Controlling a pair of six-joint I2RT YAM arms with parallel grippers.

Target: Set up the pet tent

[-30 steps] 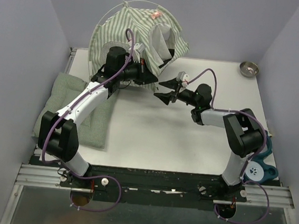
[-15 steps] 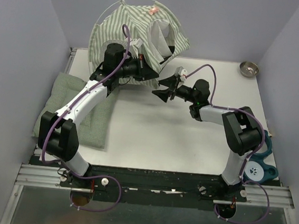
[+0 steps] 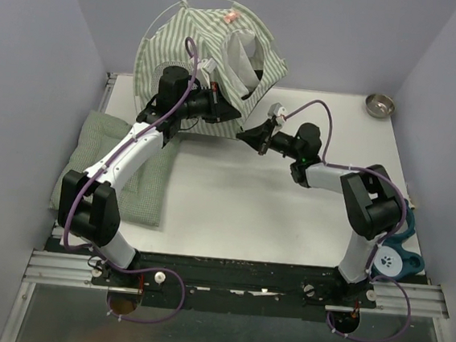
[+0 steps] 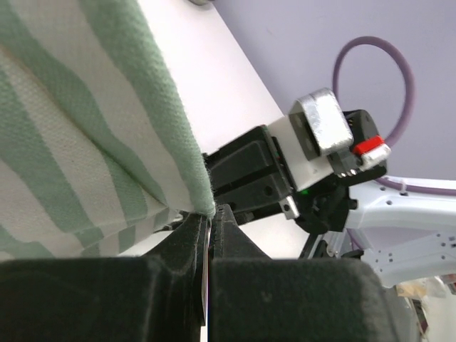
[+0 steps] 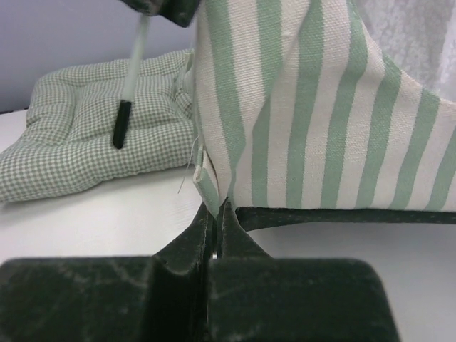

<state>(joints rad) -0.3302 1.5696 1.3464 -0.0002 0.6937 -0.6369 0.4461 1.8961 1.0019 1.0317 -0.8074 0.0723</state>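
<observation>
Hem of pet tent [image 3: 174, 43] in tight pinch of left gripper [image 4: 211, 215], right gripper [image 5: 216, 211]

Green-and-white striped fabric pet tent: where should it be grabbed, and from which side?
Grip the green-and-white striped fabric pet tent at its lower hem corner, coming in low and level from the open white table side. That edge hangs free as a thin fold that a narrow pincer can pinch, while the domed body is loose and billowy. The right pincer is shut on that corner.

Bright, even light, apparently from above; faint shadows on the tabletop [image 3: 232, 212]. Up close the tent [image 4: 85, 142] weave is sharp, the dark foreground softer.
</observation>
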